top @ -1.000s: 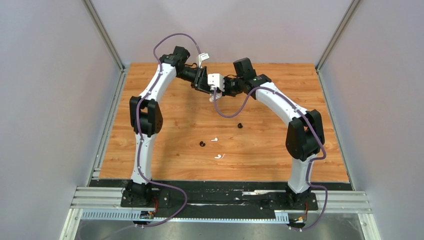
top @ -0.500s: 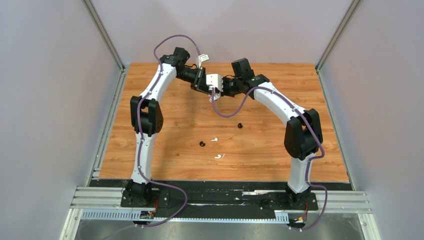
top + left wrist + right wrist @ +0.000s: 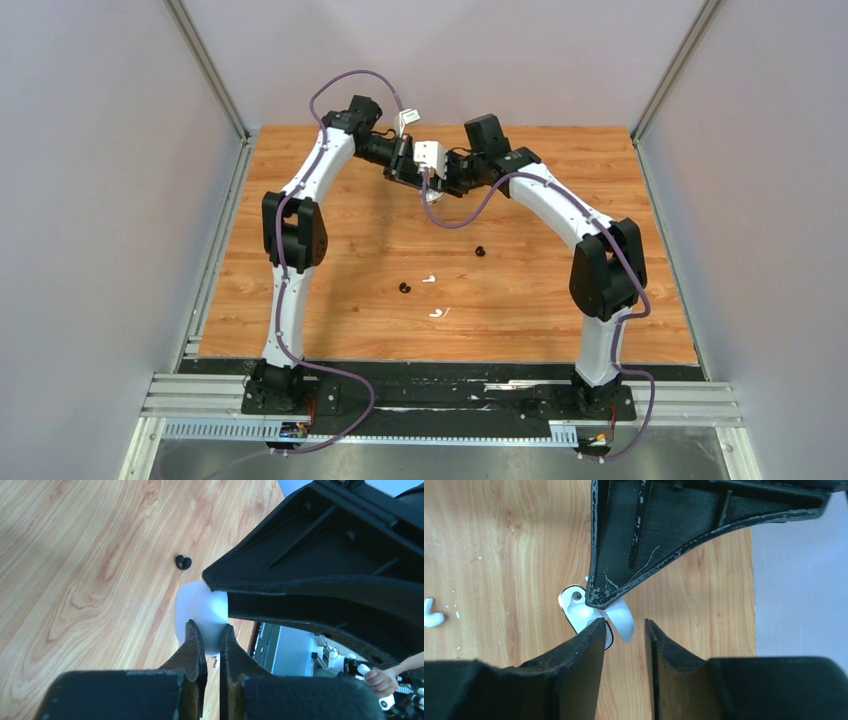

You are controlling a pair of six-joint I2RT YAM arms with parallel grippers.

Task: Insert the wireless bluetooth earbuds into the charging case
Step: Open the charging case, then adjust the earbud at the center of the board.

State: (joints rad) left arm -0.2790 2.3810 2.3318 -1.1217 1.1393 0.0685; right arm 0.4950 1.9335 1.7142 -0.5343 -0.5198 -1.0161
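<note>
Over the back middle of the table, my left gripper point(image 3: 210, 627) is shut on the white charging case point(image 3: 202, 612), its two fingertips pinching the case's edge. The right wrist view shows the case point(image 3: 576, 605) with its lid point(image 3: 621, 622) hinged open. My right gripper point(image 3: 625, 625) faces it with its jaws apart, and the lid's tip hangs between them. Two black earbuds point(image 3: 480, 251) point(image 3: 404, 288) and two white ones point(image 3: 429, 279) point(image 3: 438, 313) lie on the wood nearer the arm bases. One black earbud point(image 3: 183, 562) shows in the left wrist view and one white earbud point(image 3: 431, 615) in the right wrist view.
The wooden table point(image 3: 330, 300) is walled by grey panels point(image 3: 100, 200) on both sides and at the back. The two wrists nearly touch, and a purple cable point(image 3: 455, 222) droops beneath them.
My left gripper has closed on the case. My right gripper, shut a second ago, has opened its jaws. Both wrists have stayed almost in place; the earbuds on the table have not moved.
</note>
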